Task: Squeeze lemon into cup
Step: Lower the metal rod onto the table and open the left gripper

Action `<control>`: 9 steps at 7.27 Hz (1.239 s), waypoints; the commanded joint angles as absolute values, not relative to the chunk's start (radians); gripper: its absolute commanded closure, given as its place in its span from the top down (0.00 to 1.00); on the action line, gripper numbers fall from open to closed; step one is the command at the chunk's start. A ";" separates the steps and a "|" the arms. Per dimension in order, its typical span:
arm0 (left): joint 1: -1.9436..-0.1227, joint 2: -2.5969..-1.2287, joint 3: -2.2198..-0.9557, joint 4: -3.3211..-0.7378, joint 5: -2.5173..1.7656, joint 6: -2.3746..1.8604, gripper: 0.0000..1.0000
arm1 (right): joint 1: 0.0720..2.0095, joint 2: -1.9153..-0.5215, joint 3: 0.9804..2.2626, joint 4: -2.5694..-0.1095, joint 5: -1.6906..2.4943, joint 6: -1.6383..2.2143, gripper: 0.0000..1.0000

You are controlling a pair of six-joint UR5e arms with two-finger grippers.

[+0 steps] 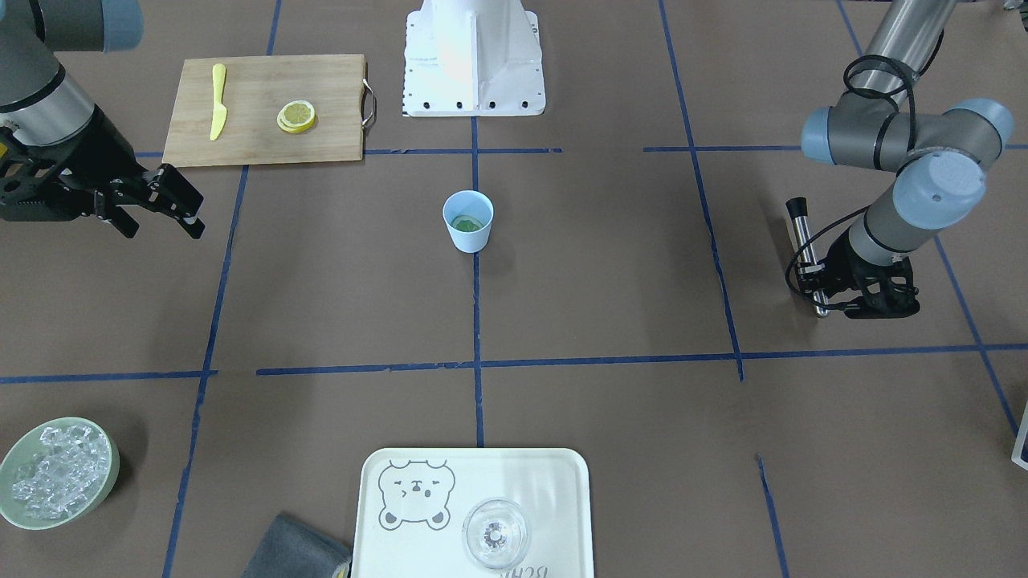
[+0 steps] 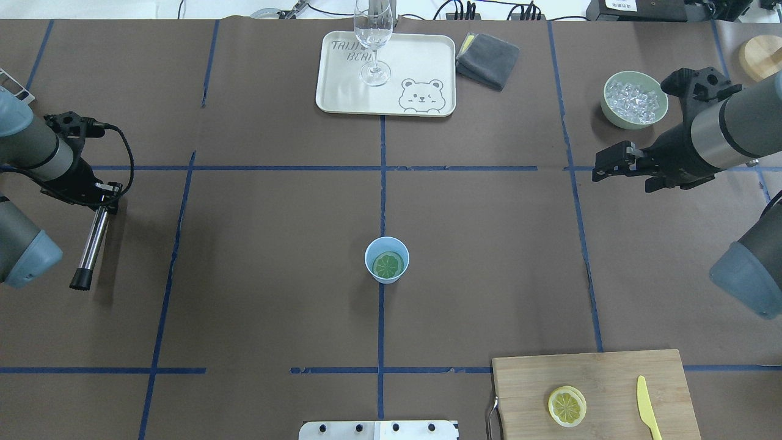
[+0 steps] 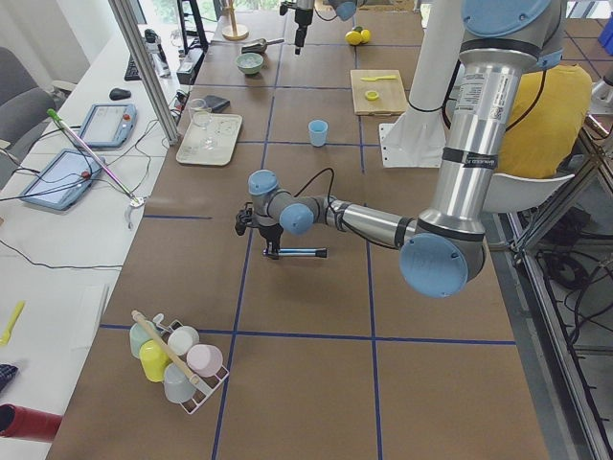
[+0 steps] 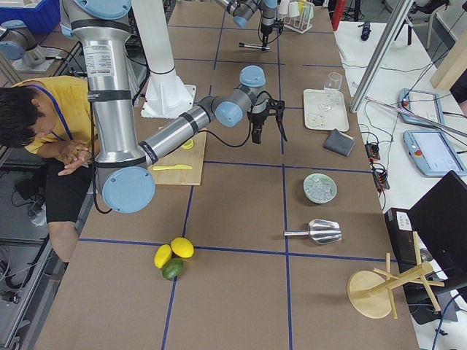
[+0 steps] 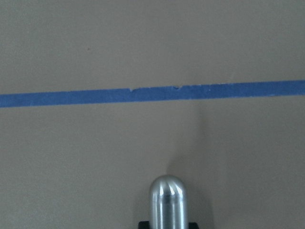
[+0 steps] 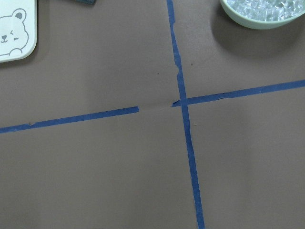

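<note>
The thin round lemon slice (image 2: 389, 264), greenish, lies inside the small light-blue tapered cup (image 2: 369, 256), well apart from the right gripper (image 1: 163, 225), spread and empty, and the left gripper (image 2: 105, 198), pinching a slim black-ended steel rod (image 2: 91, 244). I think the task is nearly finished.

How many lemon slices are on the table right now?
2. One lemon slice lies inside the blue cup mid-table, looking greenish; the second slice sits on the wooden cutting board beside the yellow knife. None seems hidden.
</note>
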State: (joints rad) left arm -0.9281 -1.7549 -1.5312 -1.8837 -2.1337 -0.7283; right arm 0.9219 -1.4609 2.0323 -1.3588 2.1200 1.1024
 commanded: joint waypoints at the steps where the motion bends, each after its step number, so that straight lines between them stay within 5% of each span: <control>1: -0.928 -1.755 -1.537 -1.884 -2.134 -0.727 0.72 | 0.922 -1.460 2.034 -1.359 2.120 1.104 1.00; 5: -0.945 -1.747 -1.645 -1.879 -2.129 -0.678 0.73 | 0.930 -1.462 2.040 -1.359 2.126 1.088 1.00; 9: -1.342 -1.674 -1.688 -1.862 -2.274 -0.231 0.73 | 1.266 -1.477 1.846 -1.377 2.399 0.608 1.00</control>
